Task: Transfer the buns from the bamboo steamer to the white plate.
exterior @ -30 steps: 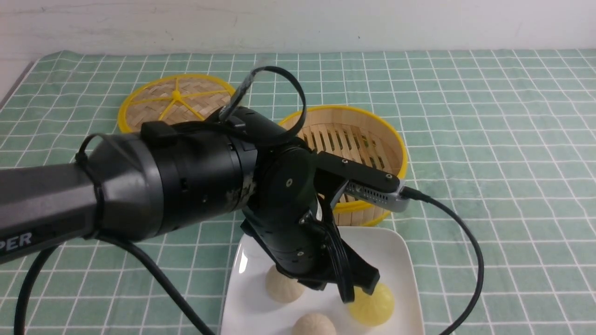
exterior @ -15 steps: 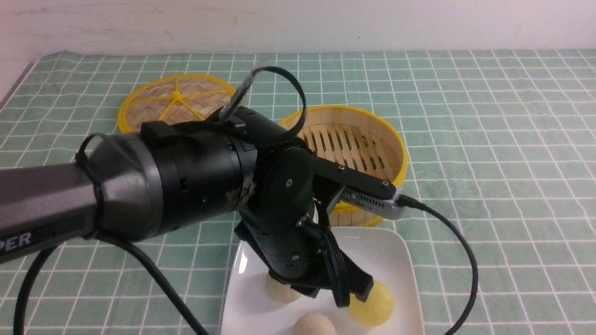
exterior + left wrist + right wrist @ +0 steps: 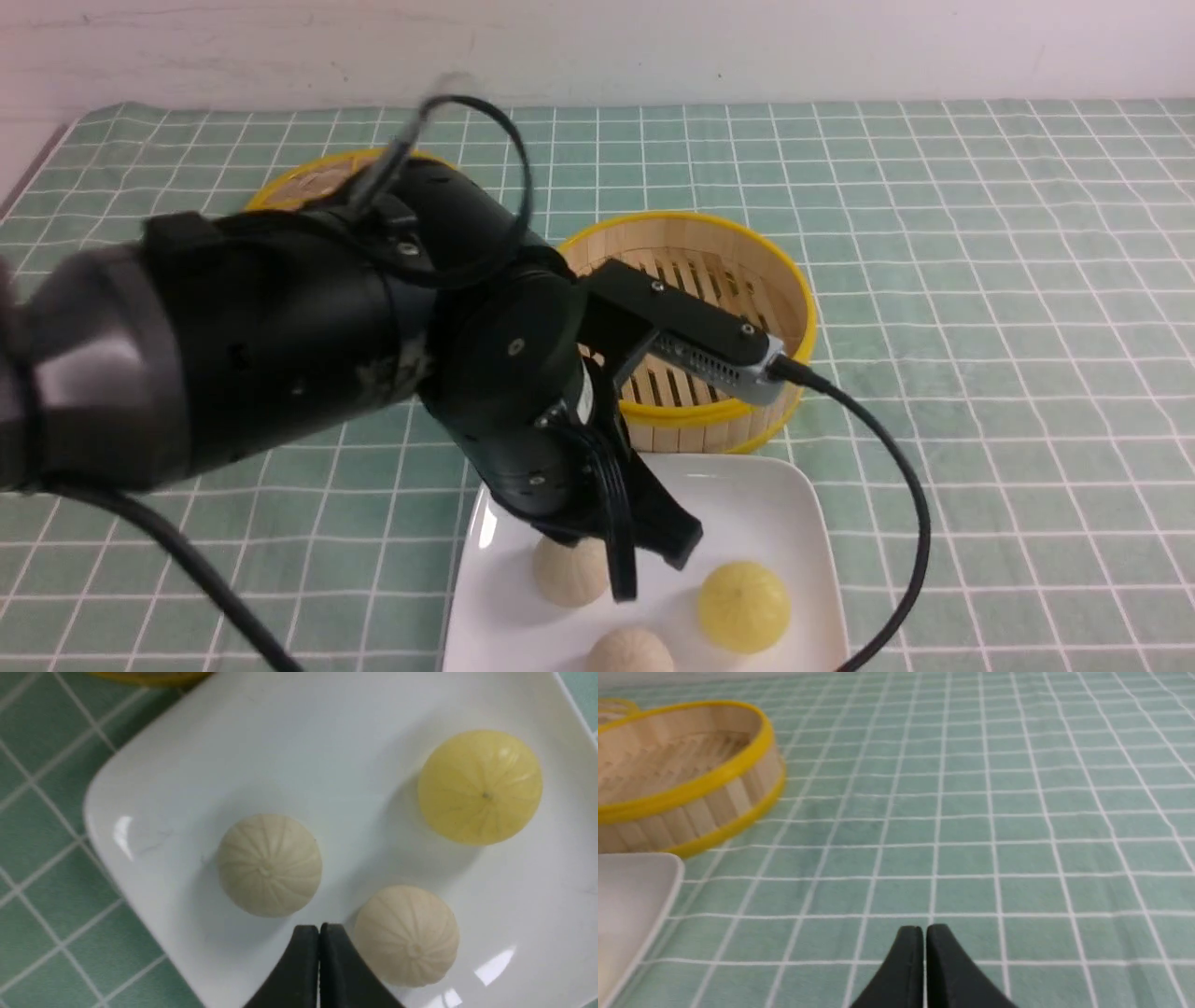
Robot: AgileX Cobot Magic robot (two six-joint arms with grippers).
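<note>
Left claw (image 3: 653, 560) now raised off yellow bun (image 3: 744, 606), pinched empty (plate-edge room).

White plate (image 3: 196, 751) under the left gripper (image 3: 319, 933): glossy, smooth, glazed look with bright highlights. Buns (image 3: 269, 864) beside its fingertips: matt, pleated, finely ribbed skins; yellow bun (image 3: 480, 787) slightly waxy. Gripper fingers: matt black plastic. Bamboo steamer (image 3: 794, 289) beyond: pale bamboo slats, smooth yellow rims. Tablecloth (image 3: 1017, 812): soft matt green checked fabric.
</note>
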